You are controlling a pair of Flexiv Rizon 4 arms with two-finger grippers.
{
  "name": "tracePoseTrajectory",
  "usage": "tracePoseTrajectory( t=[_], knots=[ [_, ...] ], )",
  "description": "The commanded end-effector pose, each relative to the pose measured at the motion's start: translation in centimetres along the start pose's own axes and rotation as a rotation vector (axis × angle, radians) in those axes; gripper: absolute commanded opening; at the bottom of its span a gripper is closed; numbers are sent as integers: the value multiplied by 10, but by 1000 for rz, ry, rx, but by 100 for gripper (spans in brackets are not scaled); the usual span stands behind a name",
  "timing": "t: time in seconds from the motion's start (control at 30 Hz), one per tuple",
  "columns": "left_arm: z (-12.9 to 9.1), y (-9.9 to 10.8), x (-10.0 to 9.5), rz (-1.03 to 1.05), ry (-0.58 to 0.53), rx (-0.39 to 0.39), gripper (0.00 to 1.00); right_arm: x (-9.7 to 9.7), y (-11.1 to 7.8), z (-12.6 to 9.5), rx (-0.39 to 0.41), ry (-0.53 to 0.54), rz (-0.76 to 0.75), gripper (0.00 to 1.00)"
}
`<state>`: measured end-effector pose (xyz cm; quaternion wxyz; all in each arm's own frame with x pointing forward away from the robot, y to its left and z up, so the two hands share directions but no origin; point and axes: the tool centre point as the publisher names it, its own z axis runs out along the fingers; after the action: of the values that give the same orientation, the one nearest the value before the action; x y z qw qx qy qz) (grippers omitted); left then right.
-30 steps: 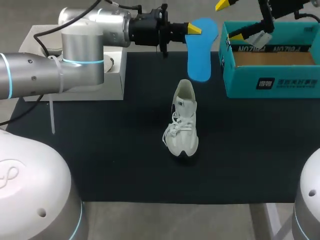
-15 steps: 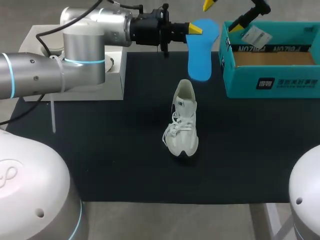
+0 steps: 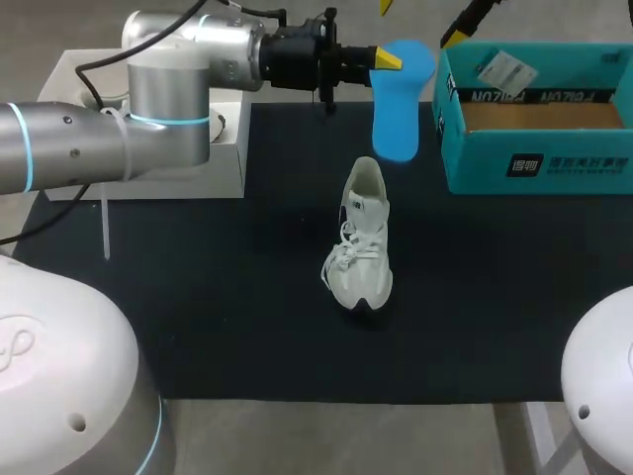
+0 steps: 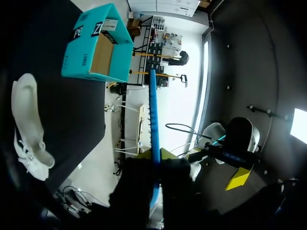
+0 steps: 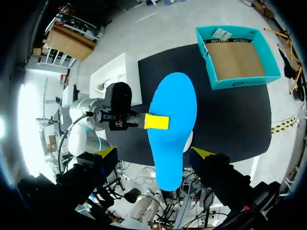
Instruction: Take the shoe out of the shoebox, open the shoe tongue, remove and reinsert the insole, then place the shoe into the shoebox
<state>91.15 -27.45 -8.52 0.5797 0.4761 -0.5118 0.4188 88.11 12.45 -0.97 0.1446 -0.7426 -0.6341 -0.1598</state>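
A white shoe [image 3: 361, 242] stands upright on the black mat, laces loose; it also shows beside my left gripper [image 4: 26, 124]. My left gripper [image 3: 386, 59] is shut on the blue insole [image 3: 399, 99], held in the air beyond the shoe. The insole is edge-on between its fingers [image 4: 153, 110]. High over the far edge, my right gripper [image 3: 422, 15] is open, and the insole [image 5: 172, 124] lies well ahead of its spread fingers [image 5: 155, 153]. The teal shoebox [image 3: 539, 158] stands open at the far right, its cardboard floor bare [image 5: 237, 57].
A white box [image 3: 148, 158] sits at the far left of the black mat [image 3: 247, 327], under my left arm. A small paper tag [image 3: 504, 69] lies at the shoebox's back wall. Bare mat surrounds the shoe in front and on both sides.
My right gripper has risen away from the shoebox's rim toward the far edge, staying open. The left arm and the insole have barely moved.
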Motion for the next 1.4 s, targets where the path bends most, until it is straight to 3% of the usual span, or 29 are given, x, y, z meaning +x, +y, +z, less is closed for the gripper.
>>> tracePoseTrajectory(
  t=[0.03, 0.2, 0.77, 1.4],
  knots=[
    [-3, 0, 1, -1, -5, 3, 0, 5, 4, 4, -7, -571, 54, 100],
    [-5, -3, 1, -11, -13, 19, 0, 3, 3, 5, -20, -605, 56, 100],
    [-6, -7, -1, -21, -11, 38, 0, 8, 0, 2, -19, -512, 24, 100],
    [-8, -8, -4, -26, -1, 47, 0, 7, 0, 2, -28, -479, 20, 100]
  ],
)
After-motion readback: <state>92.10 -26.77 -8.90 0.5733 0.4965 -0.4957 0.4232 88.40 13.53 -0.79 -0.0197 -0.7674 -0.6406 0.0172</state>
